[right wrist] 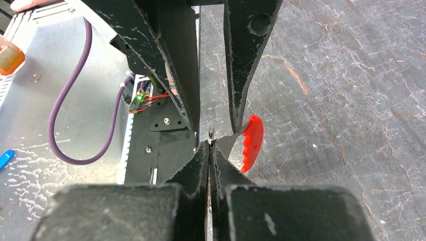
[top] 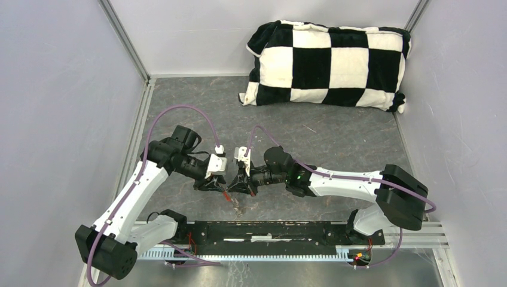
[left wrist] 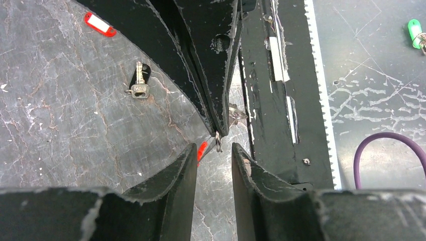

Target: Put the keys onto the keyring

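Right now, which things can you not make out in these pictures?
The keyring: its rings are too small in every view to tell whether a key hangs on them; the right gripper pinches them.
The fob: in the left wrist view, mostly hidden behind a finger of the left gripper.
The dark key: in the top view, too small to make out.

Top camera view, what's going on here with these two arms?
The right pincer is shut on a thin metal ring of the keyring, with the red fob beside it. Facing it tip to tip, the left pincer is open around that ring. A dark-headed key lies loose on the table.
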